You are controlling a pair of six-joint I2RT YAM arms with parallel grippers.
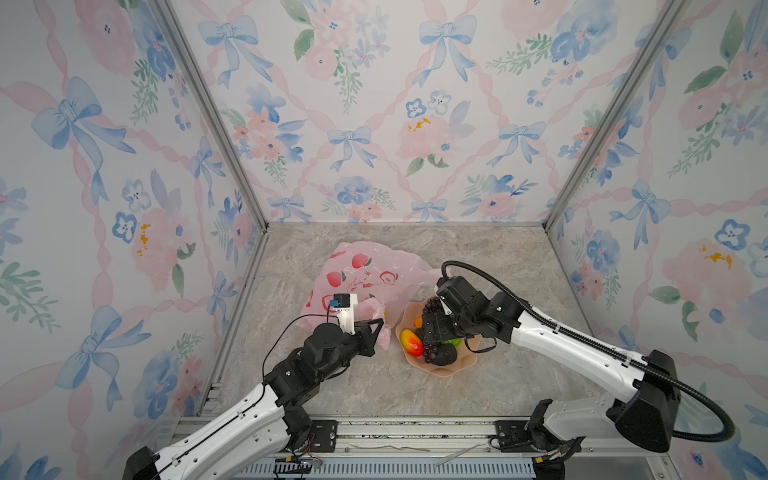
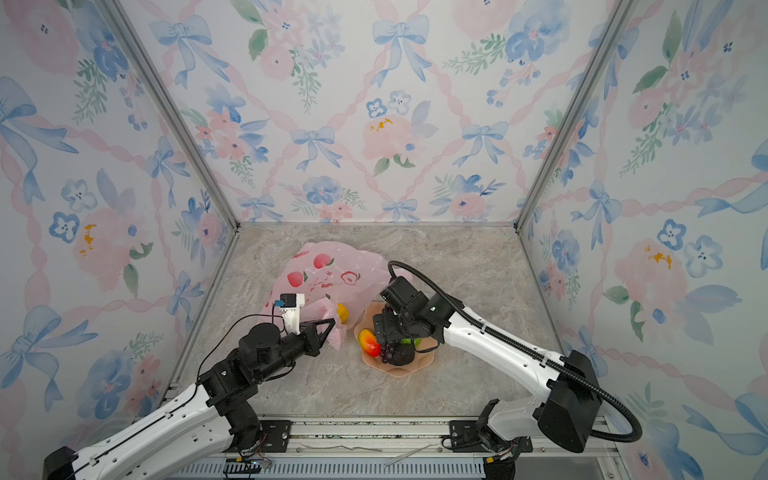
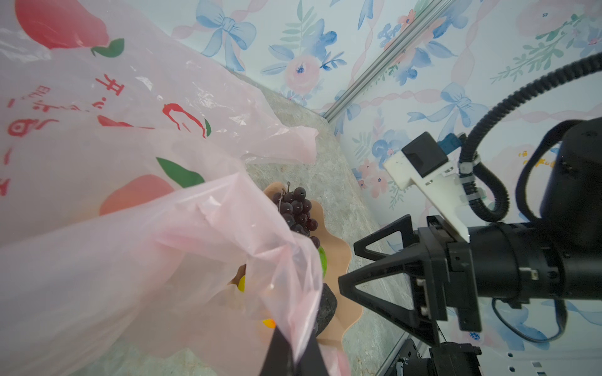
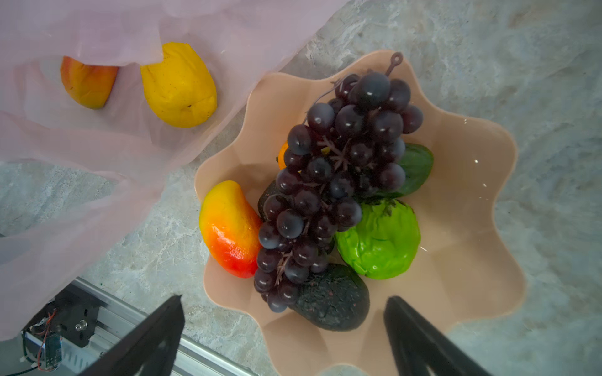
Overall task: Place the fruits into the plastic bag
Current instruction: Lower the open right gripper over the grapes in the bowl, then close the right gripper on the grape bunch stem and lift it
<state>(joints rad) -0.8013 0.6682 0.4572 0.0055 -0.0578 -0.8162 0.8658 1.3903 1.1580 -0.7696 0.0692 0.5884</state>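
Grape bunch (image 4: 329,182) beneath wide-open right tool (image 4: 283,299); left tool (image 3: 290,345) tight on plastic bag (image 3: 97,228).

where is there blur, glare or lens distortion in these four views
Right wrist view: grape bunch sharp, small glints on the bowl, right gripper out of focus at the edge. Left wrist view: the plastic bag close to the lens is soft and hazy. Both top views: even, soft light, faint shadows, and the frame posts splay outward from the wide lens.
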